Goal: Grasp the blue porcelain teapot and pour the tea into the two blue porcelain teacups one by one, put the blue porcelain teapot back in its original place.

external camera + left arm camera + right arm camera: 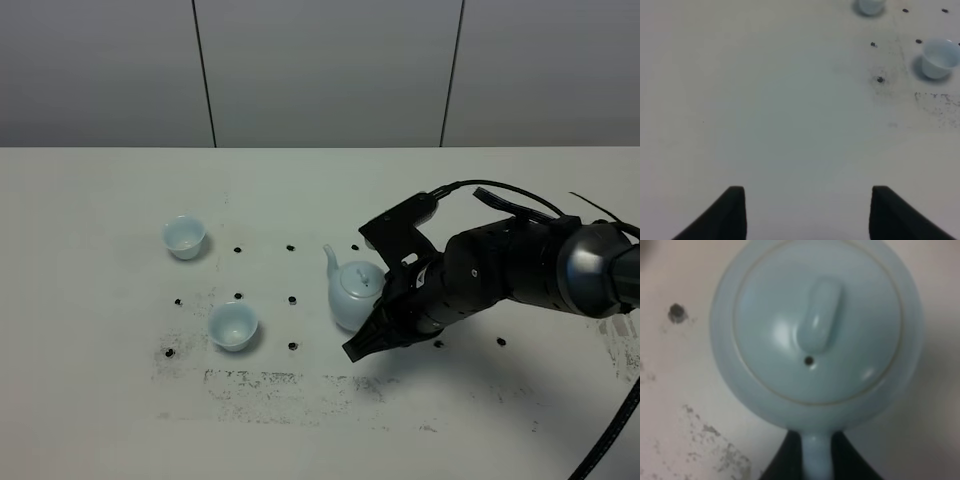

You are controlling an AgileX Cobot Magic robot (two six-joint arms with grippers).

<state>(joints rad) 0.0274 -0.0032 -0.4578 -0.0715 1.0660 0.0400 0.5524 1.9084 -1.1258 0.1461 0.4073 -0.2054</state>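
Observation:
The blue porcelain teapot (352, 293) stands upright on the white table (100, 400), lid on and spout pointing to the back left. My right gripper (383, 303) is at its right side. In the right wrist view the gripper (816, 457) is shut on the teapot's (815, 325) loop handle, one dark finger on each side. The two blue porcelain teacups (184, 236) (233, 325) sit upright to the left of the pot. The tea is hidden. My left gripper (807, 212) hangs open over bare table, with both teacups (939, 59) (870, 6) far from it.
Small black dots (291, 299) mark a grid on the table around the cups and pot. A patch of dark speckles (270, 385) runs along the front of that grid. The right arm's black cable (610, 440) hangs at the right edge.

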